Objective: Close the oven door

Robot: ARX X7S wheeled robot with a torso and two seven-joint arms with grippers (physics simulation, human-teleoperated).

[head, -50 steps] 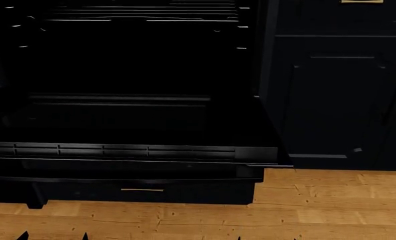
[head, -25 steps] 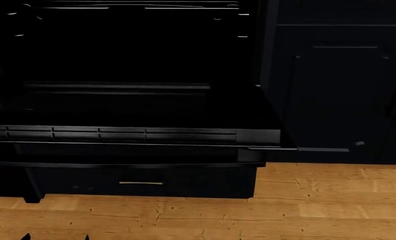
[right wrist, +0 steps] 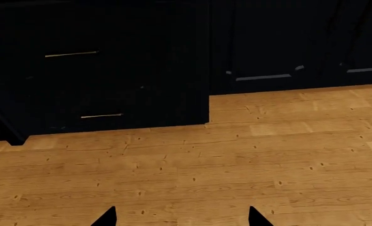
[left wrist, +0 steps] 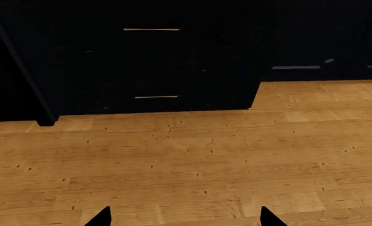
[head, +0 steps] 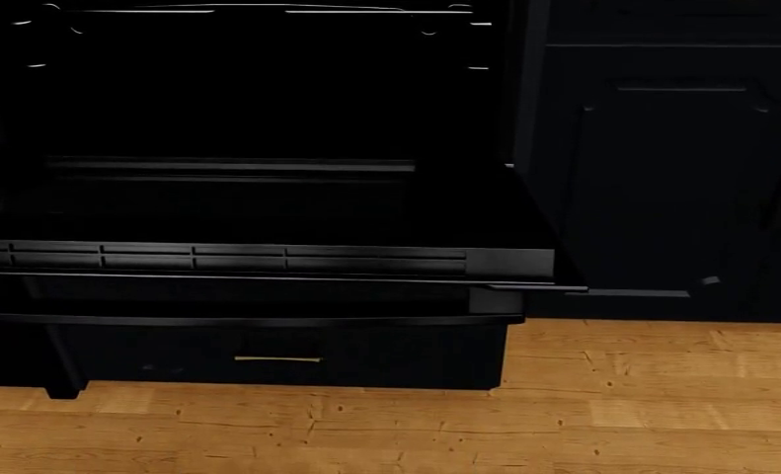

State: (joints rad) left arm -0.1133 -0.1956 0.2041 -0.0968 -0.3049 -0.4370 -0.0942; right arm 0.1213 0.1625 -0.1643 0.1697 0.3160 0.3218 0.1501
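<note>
Right now the oven door (head: pixel 252 212) is lying dropped open and flat, its long axis running across my head view from side to side, its free edge with the slotted grey vent strip (head: pixel 232 258) pointing out toward me. It is hanging above the wooden floor (head: pixel 627 395), in front of the dark oven cavity (head: pixel 259 89), and I am touching nothing.

I am counting one door, one drawer front (head: pixel 278 357) beneath it with one short brass handle (head: pixel 278 359), and two navy cabinet doors (head: pixel 680 168) beside the oven.

My left gripper (left wrist: pixel 184 217) is showing two dark fingertips spread well apart over bare floor. My right gripper (right wrist: pixel 180 216) is showing two as well, equally spread and pinching nothing.
</note>
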